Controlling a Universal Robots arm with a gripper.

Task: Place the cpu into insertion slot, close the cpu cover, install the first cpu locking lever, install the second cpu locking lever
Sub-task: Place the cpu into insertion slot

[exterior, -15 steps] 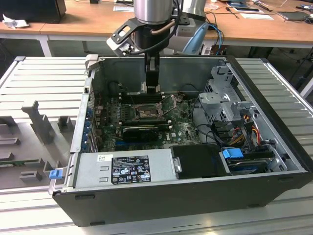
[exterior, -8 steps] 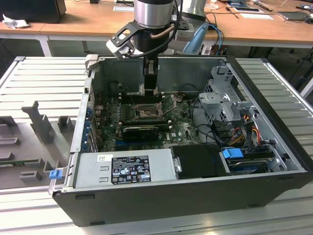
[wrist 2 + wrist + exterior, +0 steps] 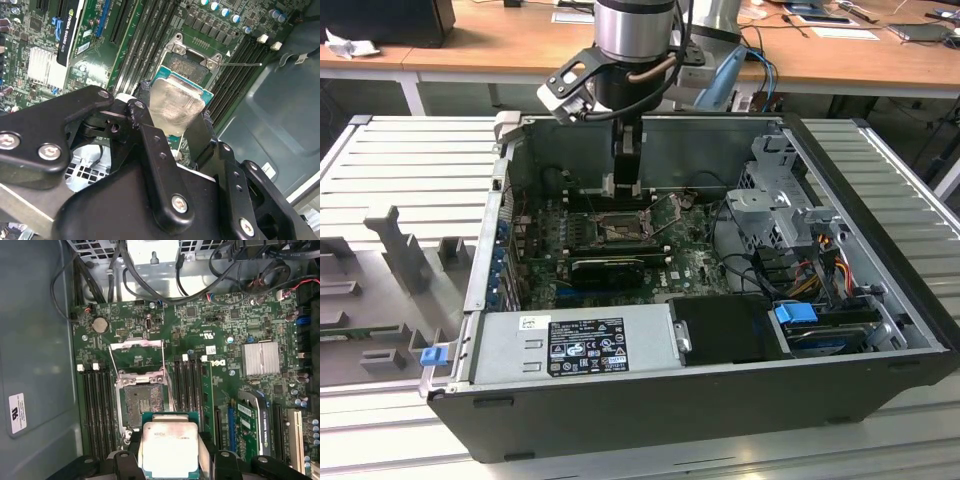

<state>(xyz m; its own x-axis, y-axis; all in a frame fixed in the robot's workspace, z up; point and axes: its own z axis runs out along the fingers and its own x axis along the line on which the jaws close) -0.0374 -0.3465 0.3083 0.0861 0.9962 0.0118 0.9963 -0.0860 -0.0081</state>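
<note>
Pincer state: closed on the cpu, one black finger against each of two opposite edges. The cpu hangs above the green circuit board, just beside the insertion slot and not seated in it. In the first wrist view the picture's edge cuts off part of the cpu, and the cpu overlaps the nearest rim of the slot. In the second wrist view the black finger linkage hides one side of the cpu. The cpu is a flat square with a dull, smudged silvery metal top on a green base. The slot is a dark square, finely grained, inside a silvery metal rim. The cpu cover, a thin silvery frame with a large square opening, stands raised at the far end of the slot. Long black memory slots flank it on both sides. In the exterior view the pincer reaches into the open case, which rests on a ribbed metal bench.
</note>
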